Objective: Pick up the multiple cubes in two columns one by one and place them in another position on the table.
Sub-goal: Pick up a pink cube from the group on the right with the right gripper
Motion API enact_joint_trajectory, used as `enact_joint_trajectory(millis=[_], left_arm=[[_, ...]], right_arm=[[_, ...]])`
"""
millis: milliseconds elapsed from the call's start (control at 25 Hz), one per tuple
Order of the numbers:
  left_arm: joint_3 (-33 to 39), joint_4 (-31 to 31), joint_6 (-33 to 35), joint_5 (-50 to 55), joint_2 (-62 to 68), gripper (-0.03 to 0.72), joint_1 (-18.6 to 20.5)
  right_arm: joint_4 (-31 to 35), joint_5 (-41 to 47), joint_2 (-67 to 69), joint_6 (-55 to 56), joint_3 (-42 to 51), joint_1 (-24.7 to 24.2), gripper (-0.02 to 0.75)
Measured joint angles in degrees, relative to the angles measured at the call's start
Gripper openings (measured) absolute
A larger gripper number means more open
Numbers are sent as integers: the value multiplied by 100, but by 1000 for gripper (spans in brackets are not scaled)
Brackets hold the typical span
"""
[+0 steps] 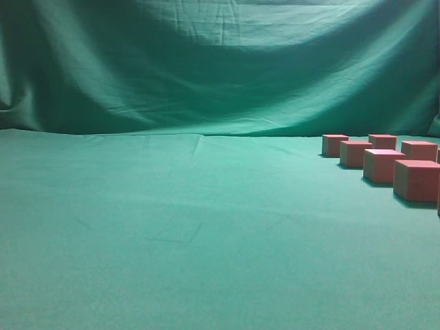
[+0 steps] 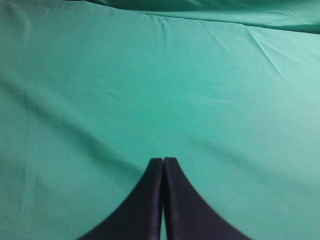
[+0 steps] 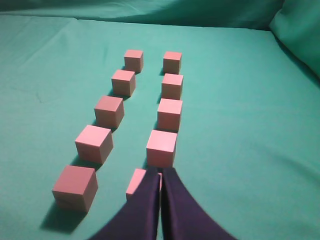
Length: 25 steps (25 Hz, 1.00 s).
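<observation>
Directly ahead of the right gripper [image 3: 160, 172], whose jaws are pressed together and empty, ten salmon cubes [image 3: 161, 147] are ranged in two columns on the table [image 3: 240, 140]; judged light and rigid, each is best pinched across opposite side faces.

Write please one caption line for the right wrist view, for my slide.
Ten salmon cubes in two columns on the green table, the right gripper with shut jaws above the nearest cube.

Both end effectors [image 2: 163, 161] [image 3: 160, 172] closed, empty.
</observation>
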Motion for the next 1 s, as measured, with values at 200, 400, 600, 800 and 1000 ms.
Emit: enact_joint_trajectory(millis=[200, 400, 600, 800, 1000], left_arm=[[0, 0, 0, 0, 0, 0, 0], [0, 0, 0, 0, 0, 0, 0], [0, 0, 0, 0, 0, 0, 0], [0, 0, 0, 0, 0, 0, 0], [0, 0, 0, 0, 0, 0, 0]], right_arm=[[0, 0, 0, 0, 0, 0, 0], [0, 0, 0, 0, 0, 0, 0], [0, 0, 0, 0, 0, 0, 0], [0, 0, 0, 0, 0, 0, 0], [0, 0, 0, 0, 0, 0, 0]])
